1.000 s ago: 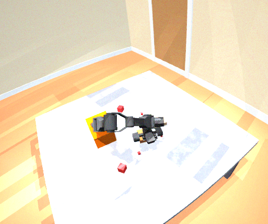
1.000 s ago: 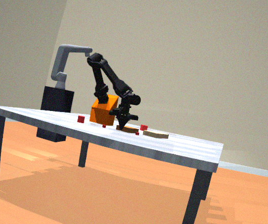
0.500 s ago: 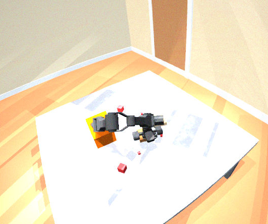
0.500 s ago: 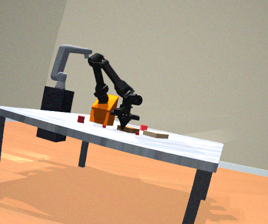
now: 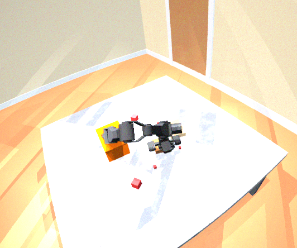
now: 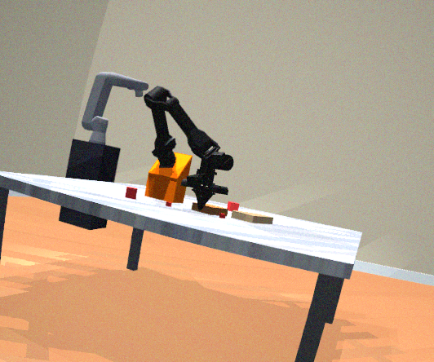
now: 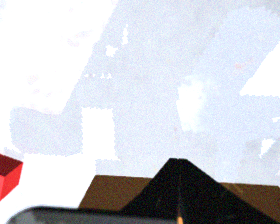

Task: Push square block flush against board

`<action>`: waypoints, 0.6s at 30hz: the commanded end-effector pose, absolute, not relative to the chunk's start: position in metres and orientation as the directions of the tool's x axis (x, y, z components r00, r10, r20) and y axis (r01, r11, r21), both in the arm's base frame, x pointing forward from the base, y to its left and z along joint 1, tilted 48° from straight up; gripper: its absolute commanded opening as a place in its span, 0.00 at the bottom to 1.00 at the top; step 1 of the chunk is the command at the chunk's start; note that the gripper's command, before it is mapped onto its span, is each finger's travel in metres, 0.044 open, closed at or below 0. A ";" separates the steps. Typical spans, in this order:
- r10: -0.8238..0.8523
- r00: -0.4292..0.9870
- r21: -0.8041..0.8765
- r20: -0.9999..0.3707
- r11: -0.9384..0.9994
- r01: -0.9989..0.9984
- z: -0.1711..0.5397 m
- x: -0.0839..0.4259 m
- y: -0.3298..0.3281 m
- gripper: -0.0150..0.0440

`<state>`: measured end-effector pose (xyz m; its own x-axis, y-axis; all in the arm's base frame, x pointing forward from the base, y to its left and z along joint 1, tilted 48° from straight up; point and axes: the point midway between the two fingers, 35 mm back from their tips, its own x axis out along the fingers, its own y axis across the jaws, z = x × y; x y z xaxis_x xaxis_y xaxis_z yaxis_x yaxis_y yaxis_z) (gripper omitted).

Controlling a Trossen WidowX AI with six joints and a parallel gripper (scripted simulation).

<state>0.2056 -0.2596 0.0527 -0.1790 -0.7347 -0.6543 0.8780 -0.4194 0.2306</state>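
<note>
A brown-orange wooden piece (image 5: 159,151) (image 6: 216,210) (image 7: 111,189), which looks like the square block, lies flat below my hand. A pale tan piece (image 5: 182,134) (image 6: 252,217), which looks like the board, lies to its right in the exterior view, with a narrow gap visible between them. The arm hides much of both in the top view. My gripper (image 6: 201,207) (image 7: 178,163) is shut and empty, pointing down. Its tips are low, at the near left part of the brown piece in the exterior view. Whether they touch it, I cannot tell.
Larger red cubes (image 5: 136,183) (image 5: 134,118) (image 6: 131,192) (image 6: 232,205) and small red cubes (image 5: 154,166) (image 5: 180,147) (image 6: 222,215) lie around the pieces. A red cube (image 7: 5,176) shows left in the wrist view. The orange box (image 5: 118,153) (image 6: 165,188) stands under the arm's base.
</note>
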 end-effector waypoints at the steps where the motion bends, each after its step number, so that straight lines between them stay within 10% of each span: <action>1: -0.722 -0.187 0.214 -0.667 -0.426 0.879 0.043 0.207 -0.257 0.25; 18: -0.720 -0.187 0.214 -0.668 -0.426 0.879 0.032 0.213 -0.249 0.25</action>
